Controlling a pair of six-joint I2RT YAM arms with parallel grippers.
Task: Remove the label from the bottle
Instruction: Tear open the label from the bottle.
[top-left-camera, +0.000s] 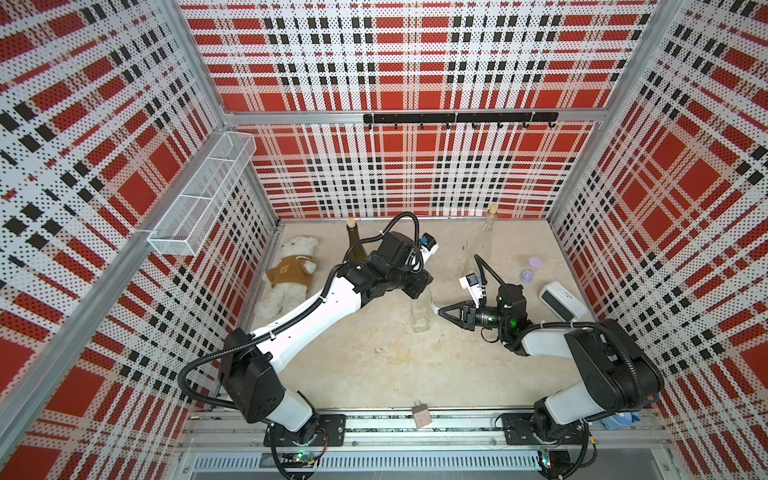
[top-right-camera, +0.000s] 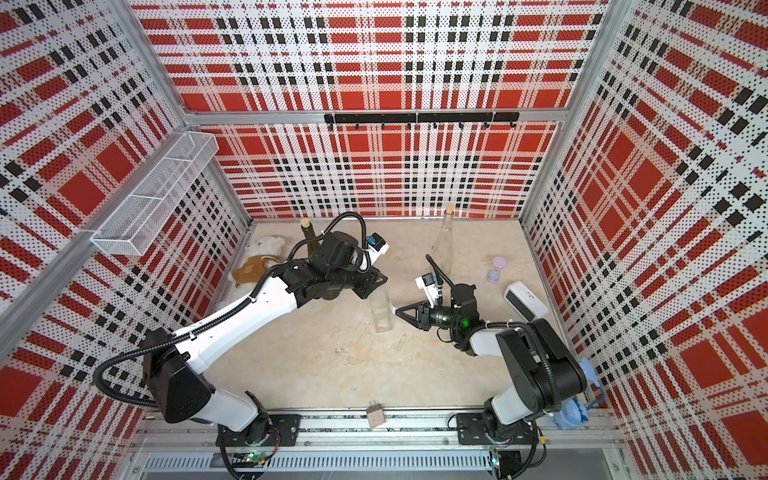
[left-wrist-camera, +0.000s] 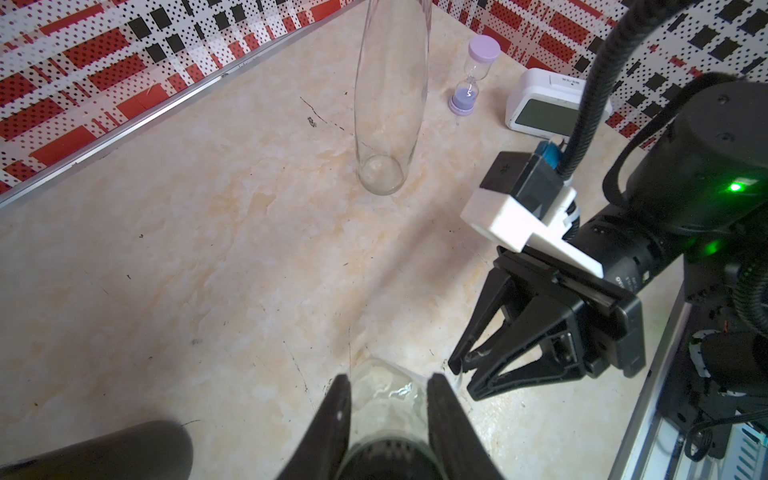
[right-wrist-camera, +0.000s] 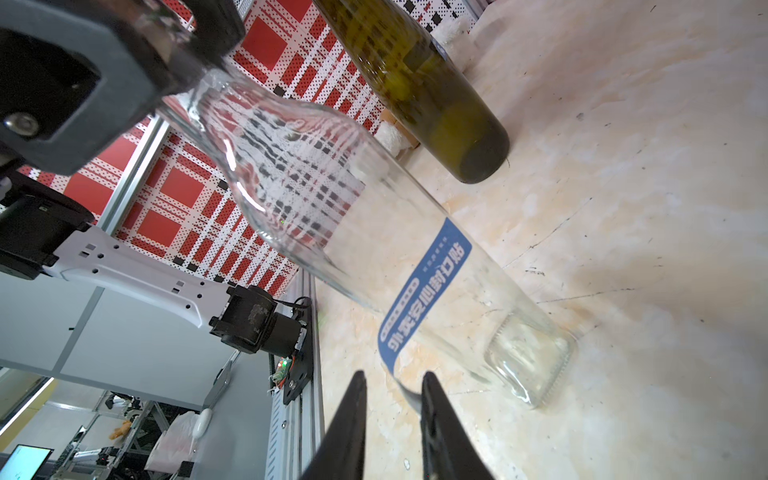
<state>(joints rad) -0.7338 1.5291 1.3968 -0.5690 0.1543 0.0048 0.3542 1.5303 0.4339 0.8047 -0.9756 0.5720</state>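
A clear glass bottle (top-left-camera: 420, 313) (top-right-camera: 381, 313) stands mid-table. My left gripper (left-wrist-camera: 386, 378) (top-right-camera: 376, 286) comes down from above and is shut on the neck of this bottle (left-wrist-camera: 384, 392). On the side of the bottle (right-wrist-camera: 332, 187) is a blue label (right-wrist-camera: 424, 291) with white characters. One end of the label has peeled off. My right gripper (right-wrist-camera: 392, 376) (top-left-camera: 437, 309) lies level at the bottle's lower right side. Its jaws stand a little apart, and the loose label end (top-left-camera: 434, 306) lies between them against one finger.
A green corked bottle (top-left-camera: 355, 245) (right-wrist-camera: 436, 95) and a tall clear corked bottle (top-left-camera: 488, 232) (left-wrist-camera: 390, 104) stand at the back. A purple hourglass (top-left-camera: 532, 270) and a white clock (top-left-camera: 561, 301) are at right. A teddy bear (top-left-camera: 291, 270) lies at left.
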